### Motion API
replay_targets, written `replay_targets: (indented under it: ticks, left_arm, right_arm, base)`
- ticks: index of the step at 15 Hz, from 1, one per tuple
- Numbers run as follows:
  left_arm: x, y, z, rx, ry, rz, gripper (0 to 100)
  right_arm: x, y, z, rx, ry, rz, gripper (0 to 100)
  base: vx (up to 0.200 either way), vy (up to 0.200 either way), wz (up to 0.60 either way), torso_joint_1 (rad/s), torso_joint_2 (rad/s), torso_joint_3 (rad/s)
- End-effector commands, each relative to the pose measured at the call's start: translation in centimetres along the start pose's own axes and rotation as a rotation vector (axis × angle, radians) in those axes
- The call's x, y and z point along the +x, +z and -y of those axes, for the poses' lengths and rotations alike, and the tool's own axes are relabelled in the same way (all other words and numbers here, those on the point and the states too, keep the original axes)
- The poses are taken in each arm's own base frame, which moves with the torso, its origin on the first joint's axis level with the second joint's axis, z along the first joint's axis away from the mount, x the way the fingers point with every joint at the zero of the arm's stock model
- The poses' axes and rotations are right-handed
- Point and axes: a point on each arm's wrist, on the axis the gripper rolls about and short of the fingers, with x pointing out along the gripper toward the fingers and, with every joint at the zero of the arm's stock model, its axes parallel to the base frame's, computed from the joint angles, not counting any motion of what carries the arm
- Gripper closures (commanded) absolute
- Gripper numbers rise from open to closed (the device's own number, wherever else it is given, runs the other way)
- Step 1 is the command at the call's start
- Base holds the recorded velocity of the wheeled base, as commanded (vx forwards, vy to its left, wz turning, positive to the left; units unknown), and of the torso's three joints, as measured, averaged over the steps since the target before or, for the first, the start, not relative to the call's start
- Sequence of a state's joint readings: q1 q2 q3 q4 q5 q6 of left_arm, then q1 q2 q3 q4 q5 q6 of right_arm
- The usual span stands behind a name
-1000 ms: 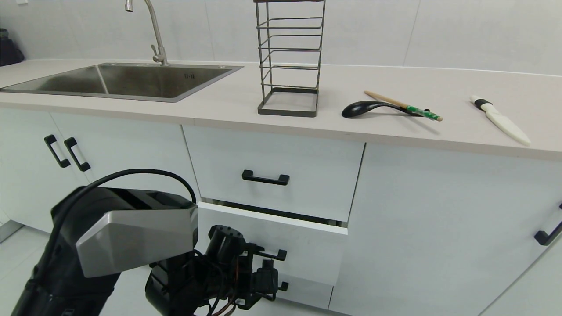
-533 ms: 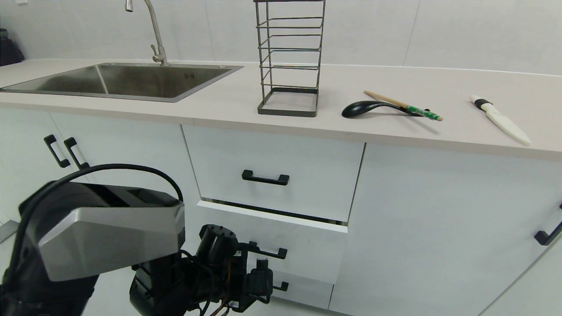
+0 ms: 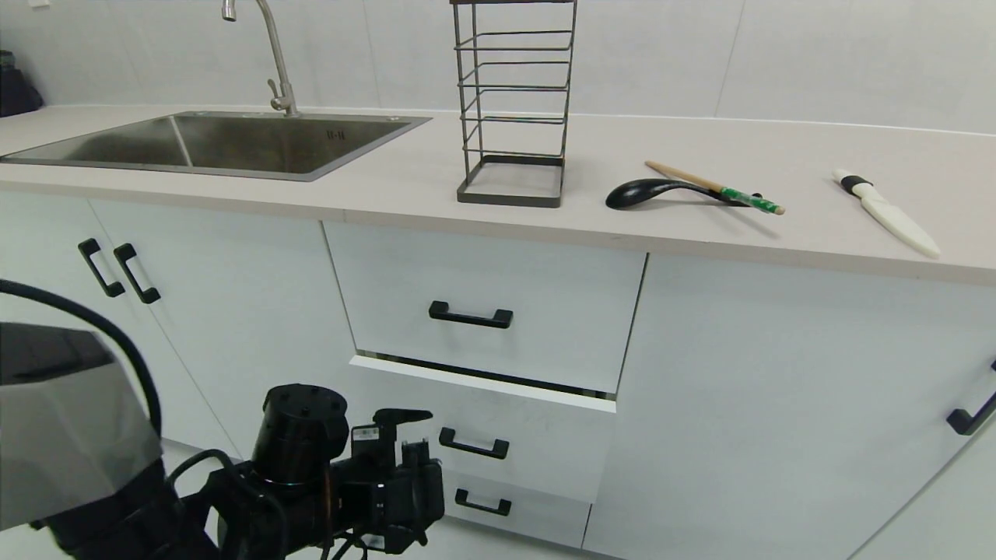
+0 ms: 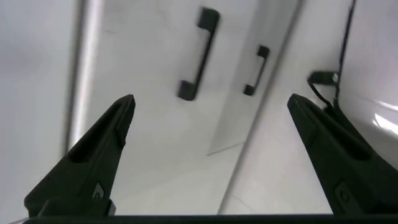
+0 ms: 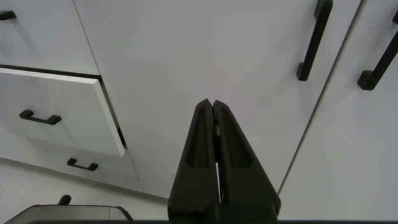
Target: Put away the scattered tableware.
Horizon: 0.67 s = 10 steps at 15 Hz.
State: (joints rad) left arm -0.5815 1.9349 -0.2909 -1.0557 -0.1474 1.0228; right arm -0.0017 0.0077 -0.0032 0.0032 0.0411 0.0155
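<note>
The left gripper (image 4: 210, 102) hangs spread wide and empty, low before the slightly open drawer (image 3: 498, 420); the right gripper (image 5: 213, 107) is pressed closed on nothing. A black spoon (image 3: 642, 191), what looks like chopsticks (image 3: 712, 187) and a white knife (image 3: 887, 211) lie on the counter (image 3: 389, 179), right of the wire rack (image 3: 513, 101)

You have an open stretch of surface (image 3: 389, 183) between the tall wire rack (image 3: 513, 160) and the spoon (image 3: 627, 194), and another between the chopsticks (image 3: 712, 187) and the knife (image 3: 887, 214). The chopsticks lie across the spoon's handle. Below, the middle drawer (image 3: 537, 435) juts slightly out, leaving a narrow slot above it.
</note>
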Motion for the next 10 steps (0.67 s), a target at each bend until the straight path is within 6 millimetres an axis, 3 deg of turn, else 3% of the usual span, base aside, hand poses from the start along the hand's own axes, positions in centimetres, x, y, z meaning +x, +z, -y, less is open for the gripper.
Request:
replay_targets:
  ticks: [1,5,10]
  left_arm:
    - [-2.2,1.1,-1.6,-0.005,0.096,0.057,0]
    - [-1.3,1.2,-2.4,-0.026,0.093,0.074,0]
    - [4.5,-0.7,-3.3,-0.047,0.067,0.020,0]
  right_arm:
    - [0.0,0.0,0.0,0.000,0.000,-0.002,100]
    - [0.0,0.0,0.0,0.000,0.000,-0.002,100]
    - [0.0,0.0,0.0,0.000,0.000,-0.002,100]
  base:
    - [0.000,0.000,0.00,0.000,0.00,0.000]
    - [0.000,0.000,0.00,0.000,0.00,0.000]
    - [0.000,0.000,0.00,0.000,0.00,0.000]
